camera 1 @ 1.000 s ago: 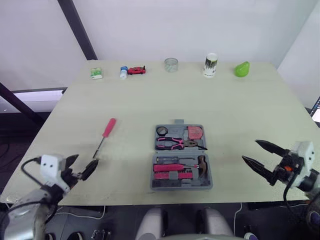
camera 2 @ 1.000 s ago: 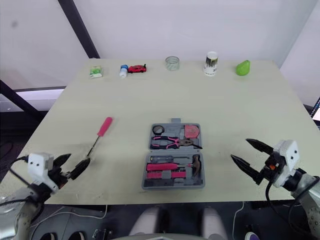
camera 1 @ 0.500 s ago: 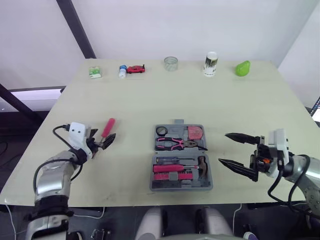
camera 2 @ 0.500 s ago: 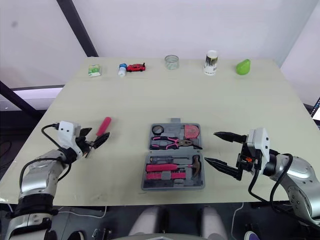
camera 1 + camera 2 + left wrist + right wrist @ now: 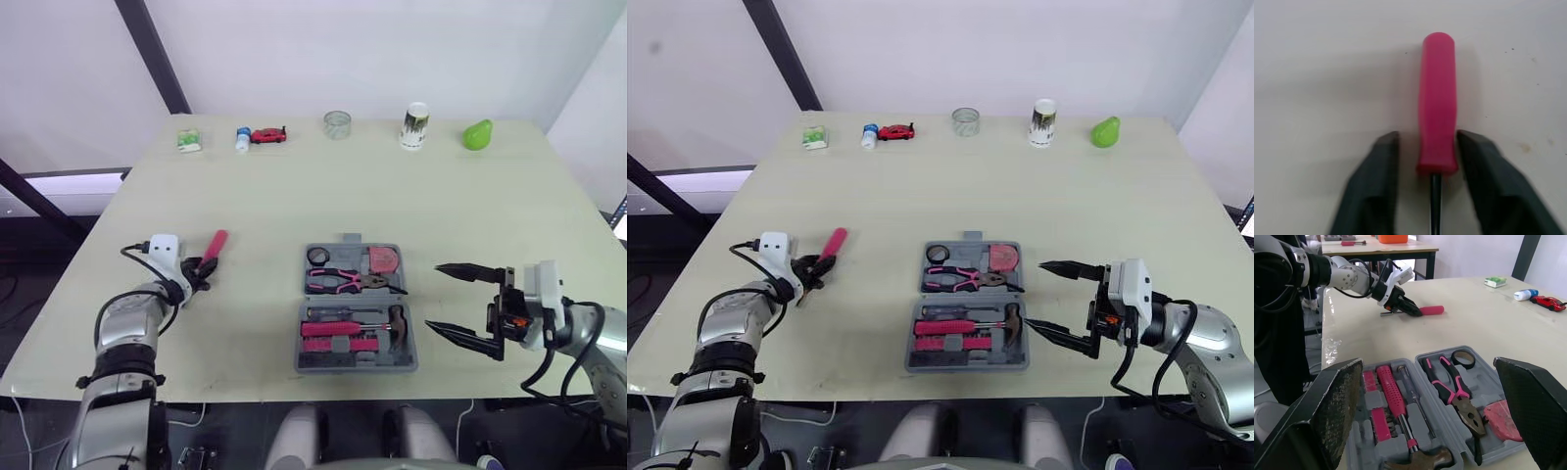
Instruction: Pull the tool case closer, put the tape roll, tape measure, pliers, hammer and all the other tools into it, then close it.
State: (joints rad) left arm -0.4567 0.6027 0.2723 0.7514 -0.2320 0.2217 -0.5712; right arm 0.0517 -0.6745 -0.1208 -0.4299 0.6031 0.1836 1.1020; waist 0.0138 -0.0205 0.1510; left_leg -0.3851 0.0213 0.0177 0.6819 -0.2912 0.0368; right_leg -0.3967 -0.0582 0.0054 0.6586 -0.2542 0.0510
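Note:
The grey tool case (image 5: 355, 297) lies open at the table's near middle. In it are a black tape roll (image 5: 318, 257), a red tape measure (image 5: 382, 259), pink-handled pliers (image 5: 348, 281), a hammer (image 5: 397, 323) and a grey-handled driver (image 5: 328, 328). A pink screwdriver (image 5: 213, 247) lies on the table left of the case. My left gripper (image 5: 199, 279) is closing on it, its fingers (image 5: 1388, 161) on both sides of the handle's lower end where the shaft begins. My right gripper (image 5: 433, 298) hangs wide open just right of the case, holding nothing.
Along the far edge stand a green packet (image 5: 189, 142), a small bottle (image 5: 242, 140), a red toy car (image 5: 267, 135), a clear cup (image 5: 337, 124), a white can (image 5: 415, 127) and a green pear (image 5: 477, 135). Bare tabletop lies between them and the case.
My left gripper came forward from the near edge to the screwdriver and its fingers closed in on the handle. My right gripper moved in beside the case and stayed open.

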